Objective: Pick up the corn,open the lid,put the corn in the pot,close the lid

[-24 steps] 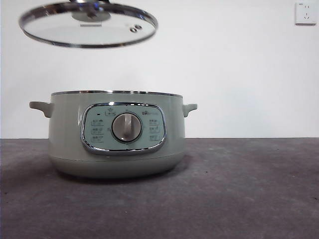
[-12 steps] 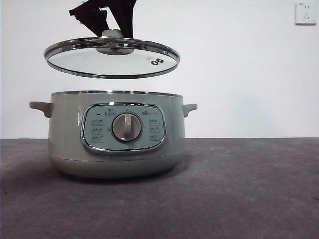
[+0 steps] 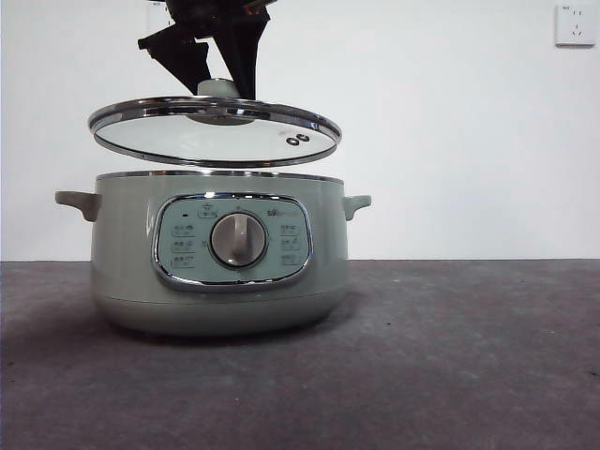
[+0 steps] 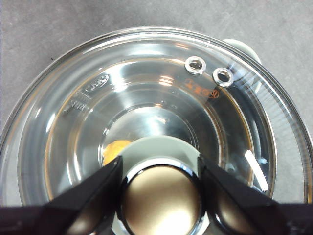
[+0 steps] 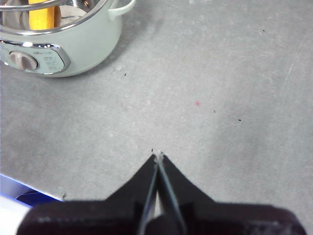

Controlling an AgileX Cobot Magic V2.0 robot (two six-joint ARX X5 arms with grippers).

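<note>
The clear glass lid (image 3: 216, 131) hangs level a short way above the rim of the sage-green pot (image 3: 220, 253), roughly centred over it. My left gripper (image 3: 220, 84) comes down from above and is shut on the lid's pale green knob (image 4: 160, 196), one black jaw on each side. Through the glass (image 4: 146, 98) a yellow piece of the corn (image 4: 115, 149) shows inside the pot. The right wrist view also catches the corn (image 5: 44, 14) lying in the pot (image 5: 73, 44). My right gripper (image 5: 158, 157) is shut and empty over bare table, well away from the pot.
The pot stands on a grey tabletop (image 3: 450, 356) before a white wall with a socket (image 3: 574, 23) at the upper right. A blue and white object (image 5: 19, 196) lies near the table edge in the right wrist view.
The lid has come down and to the right, from high at the upper left to just over the pot. The left gripper holding it has dropped into the front view.
</note>
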